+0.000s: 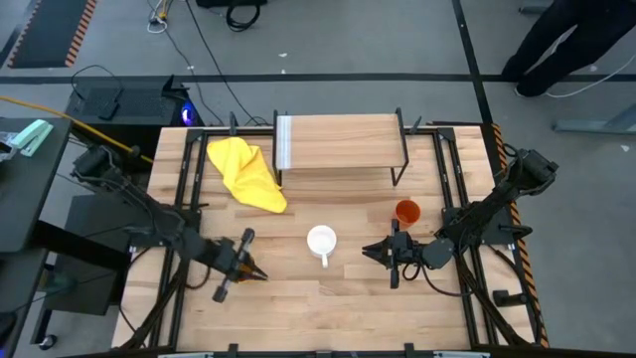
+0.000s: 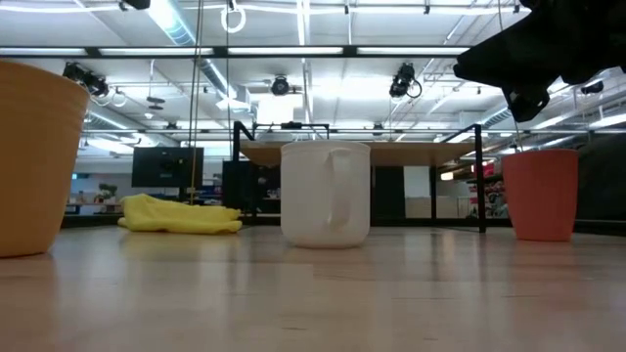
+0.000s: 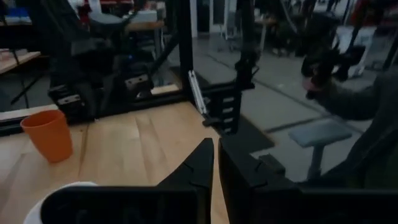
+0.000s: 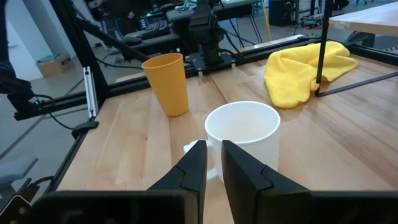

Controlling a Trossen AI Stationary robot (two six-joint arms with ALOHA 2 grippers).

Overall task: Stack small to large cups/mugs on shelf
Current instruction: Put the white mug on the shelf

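The white mug [image 1: 321,240] [image 4: 242,130] stands upright mid-table, its handle [image 1: 324,261] toward the near edge. The orange-red cup [image 1: 406,211] [image 3: 48,134] stands to its right. The yellow-orange cup [image 4: 166,84] [image 2: 29,156] stands left of the mug, mostly hidden under my left arm in the high view. The shelf [image 1: 343,142] stands at the far edge with nothing on it. My left gripper [image 1: 258,272] [image 3: 216,163] hovers left of the mug, shut. My right gripper [image 1: 366,251] [image 4: 214,155] points at the mug from the right, open by a narrow gap, a little short of it.
A crumpled yellow cloth [image 1: 246,174] [image 4: 308,71] lies by the shelf's left legs. Black rails [image 1: 184,189] run along the table's left and right sides. A person's legs [image 1: 556,40] show on the floor beyond the far right corner. Bare wood lies along the near edge [image 1: 318,313].
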